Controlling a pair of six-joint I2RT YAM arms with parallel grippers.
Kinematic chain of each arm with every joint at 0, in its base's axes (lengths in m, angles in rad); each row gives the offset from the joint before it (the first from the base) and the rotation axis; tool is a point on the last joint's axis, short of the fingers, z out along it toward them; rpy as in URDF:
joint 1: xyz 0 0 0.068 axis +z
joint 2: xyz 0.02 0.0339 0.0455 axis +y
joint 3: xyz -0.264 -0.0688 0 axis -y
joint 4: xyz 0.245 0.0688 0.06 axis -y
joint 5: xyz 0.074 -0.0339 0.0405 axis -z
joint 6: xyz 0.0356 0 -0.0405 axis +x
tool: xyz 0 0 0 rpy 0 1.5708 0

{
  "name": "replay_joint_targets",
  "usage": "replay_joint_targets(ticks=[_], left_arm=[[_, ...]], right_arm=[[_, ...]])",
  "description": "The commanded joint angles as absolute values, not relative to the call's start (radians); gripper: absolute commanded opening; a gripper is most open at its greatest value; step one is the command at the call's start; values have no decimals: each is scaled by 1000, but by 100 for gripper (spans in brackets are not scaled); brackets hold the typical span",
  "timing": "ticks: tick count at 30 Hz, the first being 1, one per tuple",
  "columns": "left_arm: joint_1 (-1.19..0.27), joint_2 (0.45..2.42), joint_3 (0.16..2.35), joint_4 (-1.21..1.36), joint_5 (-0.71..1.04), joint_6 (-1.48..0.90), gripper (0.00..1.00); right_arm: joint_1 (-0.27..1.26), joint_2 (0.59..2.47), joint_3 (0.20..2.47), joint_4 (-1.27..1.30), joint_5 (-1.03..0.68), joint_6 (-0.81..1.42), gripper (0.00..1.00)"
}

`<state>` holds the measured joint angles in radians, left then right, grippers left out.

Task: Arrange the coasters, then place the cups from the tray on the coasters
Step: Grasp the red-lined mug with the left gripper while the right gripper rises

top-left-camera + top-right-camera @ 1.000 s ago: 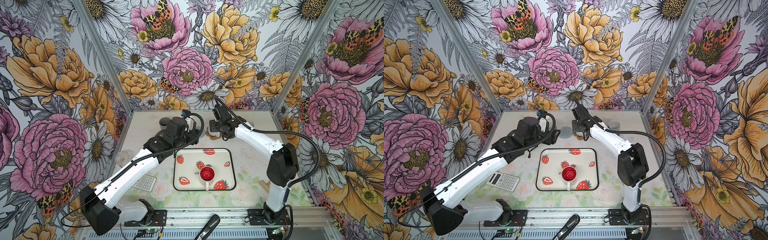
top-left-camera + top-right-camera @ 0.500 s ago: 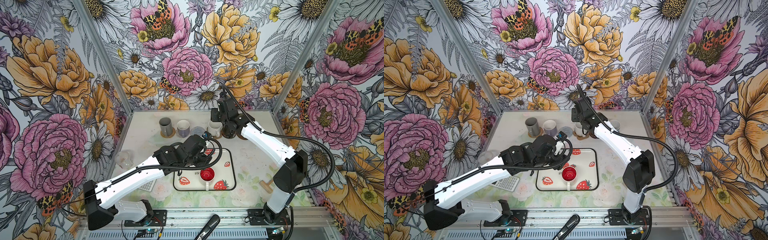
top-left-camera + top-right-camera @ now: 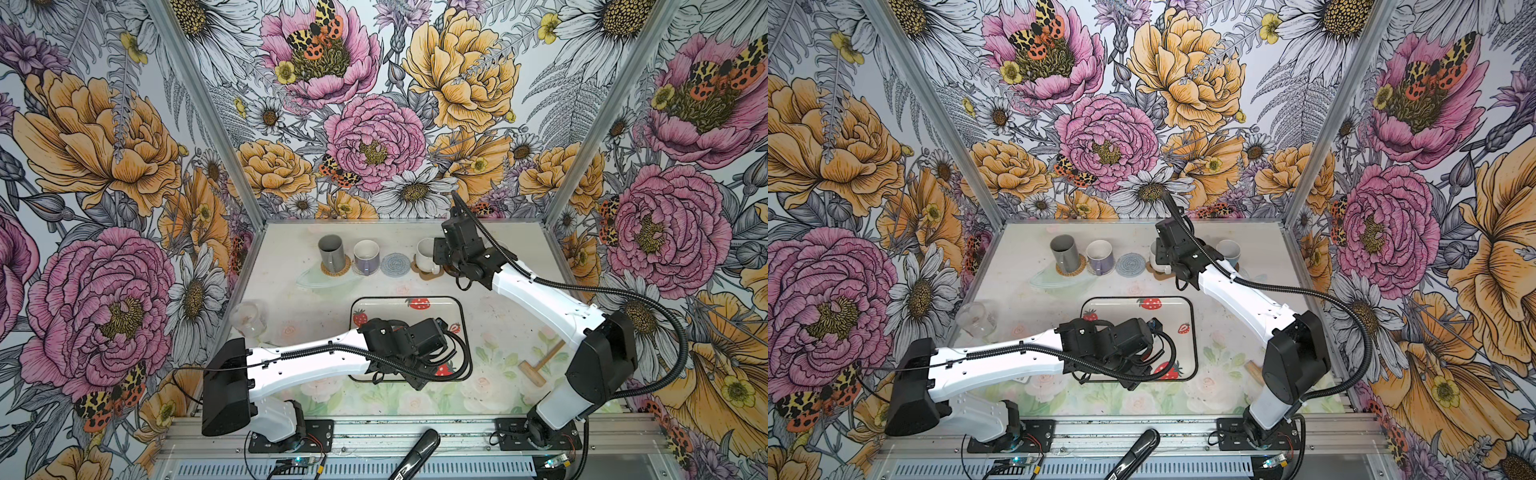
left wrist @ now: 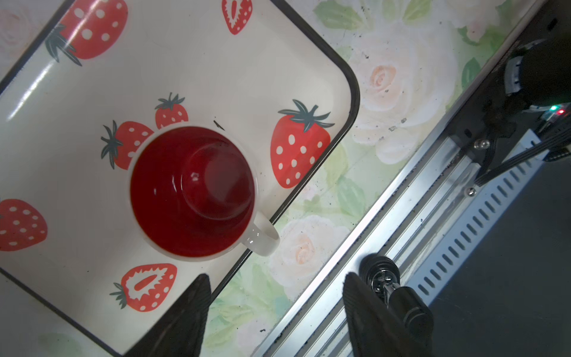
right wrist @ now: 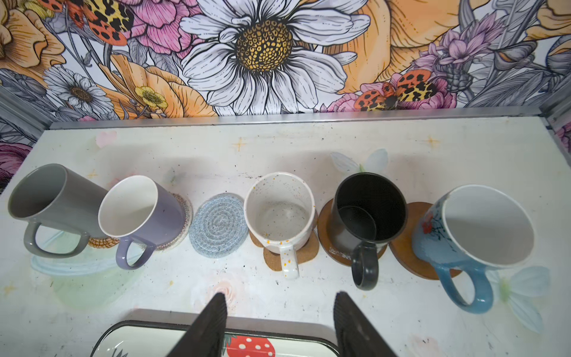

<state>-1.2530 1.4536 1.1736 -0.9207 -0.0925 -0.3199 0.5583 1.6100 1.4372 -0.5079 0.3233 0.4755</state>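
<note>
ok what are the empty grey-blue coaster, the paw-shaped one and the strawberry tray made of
Grey-blue round coaster: looks like rope coiled in a spiral, matte. Brown paw-shaped coaster: probably cork, grainy and speckled. White strawberry-print tray: glossy with glare streaks; plastic or enamelled metal, unclear which.

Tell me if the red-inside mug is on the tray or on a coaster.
On the tray: the left wrist view shows the mug upright among the strawberry prints, handle jutting over the rim.
</note>
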Motion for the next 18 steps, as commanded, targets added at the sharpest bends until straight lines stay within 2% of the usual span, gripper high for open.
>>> replay_joint_targets(ticks=[1,18], left_arm=[[-1288,1466,1162,-920,-72,-381,70],[-1251,1586,1087,-839,-96,-531,68]], right_arm=[[551,1548,1411,-444,350,489,58],[528,1481,1324,-405,339,498,56]])
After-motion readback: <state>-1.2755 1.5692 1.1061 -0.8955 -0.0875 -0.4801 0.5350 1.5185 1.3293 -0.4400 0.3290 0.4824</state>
